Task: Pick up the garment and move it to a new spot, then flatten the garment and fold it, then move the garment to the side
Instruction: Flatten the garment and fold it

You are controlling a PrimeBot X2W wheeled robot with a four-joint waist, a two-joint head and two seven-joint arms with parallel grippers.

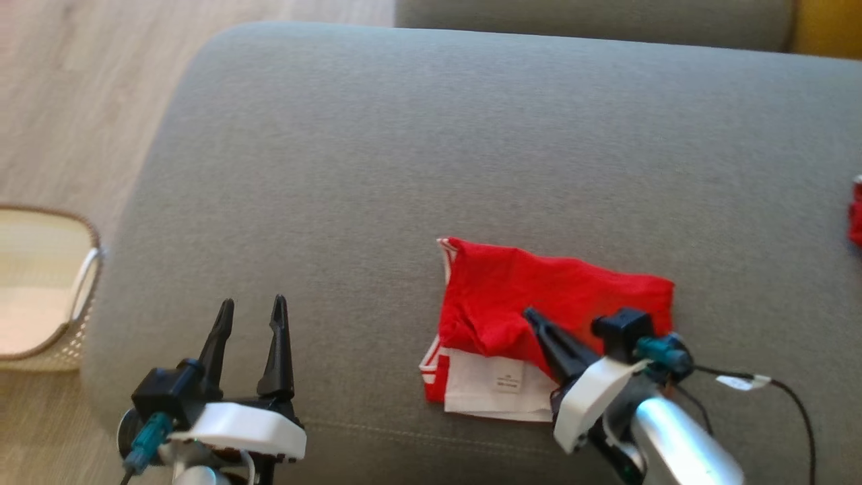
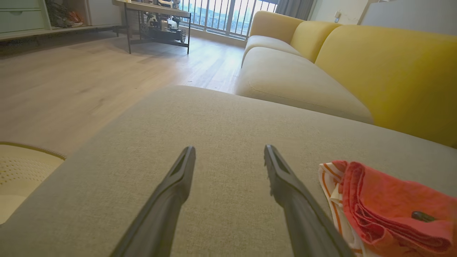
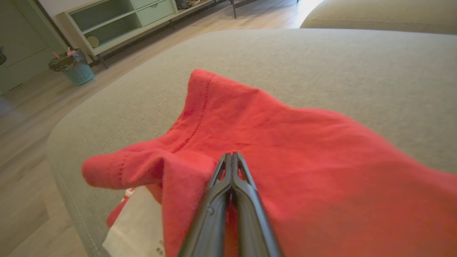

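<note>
Head view, garment (image 1: 539, 296) near cushion (image 1: 404, 168) edge

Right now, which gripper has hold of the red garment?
The right gripper, fingers pinched shut on the red garment; the left gripper stands open over the grey cushion.

- Basket (image 1: 64, 350), left of the sofa seat (image 1: 404, 168): cut by the left edge, so its full shape can't be seen.
- Red scrap (image 1: 856, 215), far right on the seat: only a sliver is in frame, so no telling what it is.
- Garment (image 1: 539, 296): near right corner is hidden under the right gripper (image 1: 529, 314).
- Label (image 1: 506, 378) on the white panel: print too small to read.
- Left wrist view: the garment runs off the right and bottom edges. There is a small dark spot (image 2: 423, 216) on it, unclear.
- Right wrist view: the cloth is blurred and cropped at the right and bottom. The fingertips are pressed together in a raised fold, and how much cloth lies between them is hidden.
</note>
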